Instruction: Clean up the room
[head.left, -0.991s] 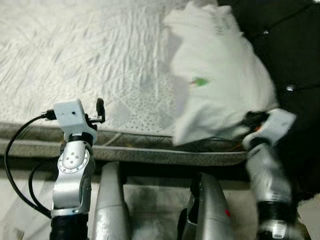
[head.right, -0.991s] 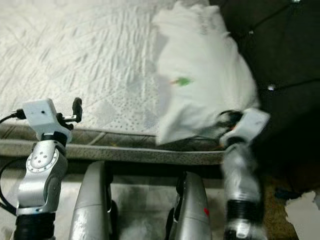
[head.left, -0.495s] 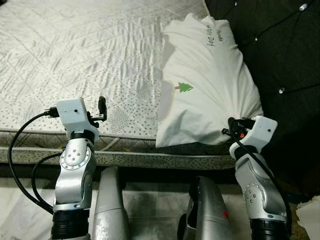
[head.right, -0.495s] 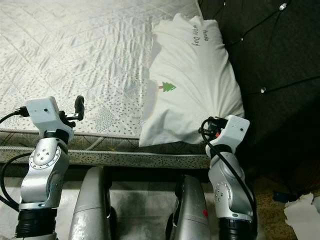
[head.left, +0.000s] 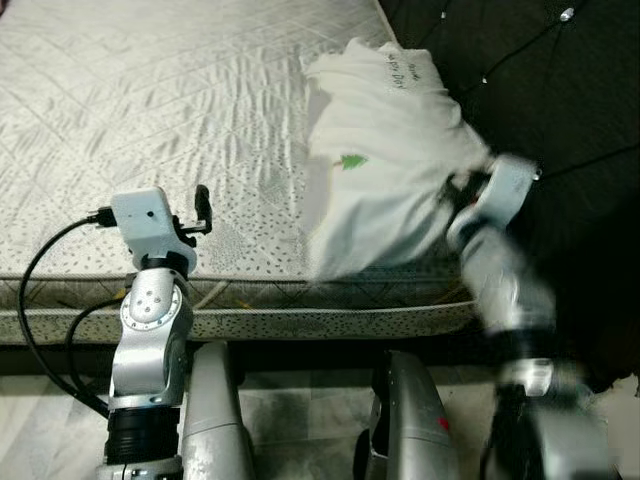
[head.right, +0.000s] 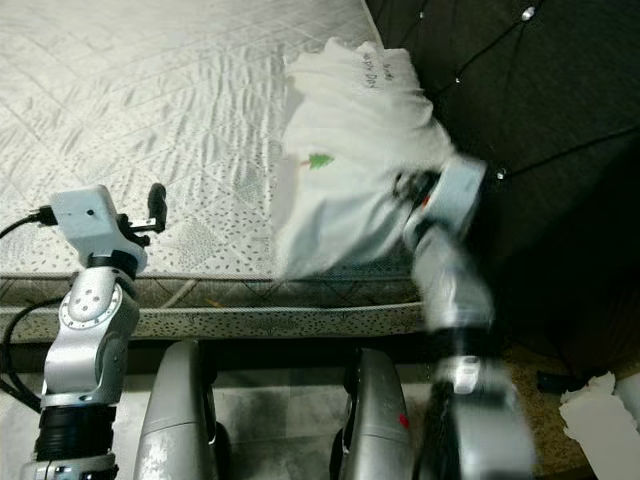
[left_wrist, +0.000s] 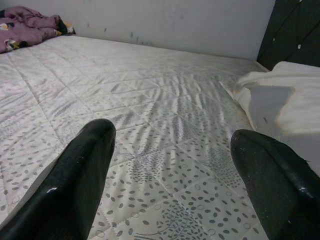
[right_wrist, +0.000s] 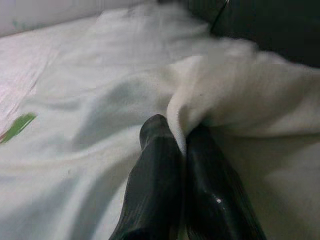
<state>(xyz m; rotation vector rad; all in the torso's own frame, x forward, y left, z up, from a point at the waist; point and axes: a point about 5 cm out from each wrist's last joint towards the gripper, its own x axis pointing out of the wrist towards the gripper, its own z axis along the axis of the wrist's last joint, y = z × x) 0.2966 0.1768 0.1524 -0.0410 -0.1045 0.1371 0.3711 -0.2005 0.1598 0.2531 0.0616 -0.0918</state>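
Pinching a fold of the white pillow (head.left: 385, 170), the right gripper (right_wrist: 181, 137) fingers clamp its corner above the mattress (head.left: 160, 110); left gripper (left_wrist: 170, 145) fingers spread apart.

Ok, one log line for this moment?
right gripper: fingers pinched on pillow fabric, arm blurred | left gripper: open over mattress edge | pillow by dark headboard

Head stereo pair looks forward and down from above the bed (head.left: 150, 90) edge, both eyes sharing mattress, pillow (head.left: 385, 170) and headboard (head.left: 560, 90). Left wrist cam sits low over the mattress, facing along its surface toward the far wall (left_wrist: 150, 20). Right wrist cam is very close, pressed up against pillow fabric.
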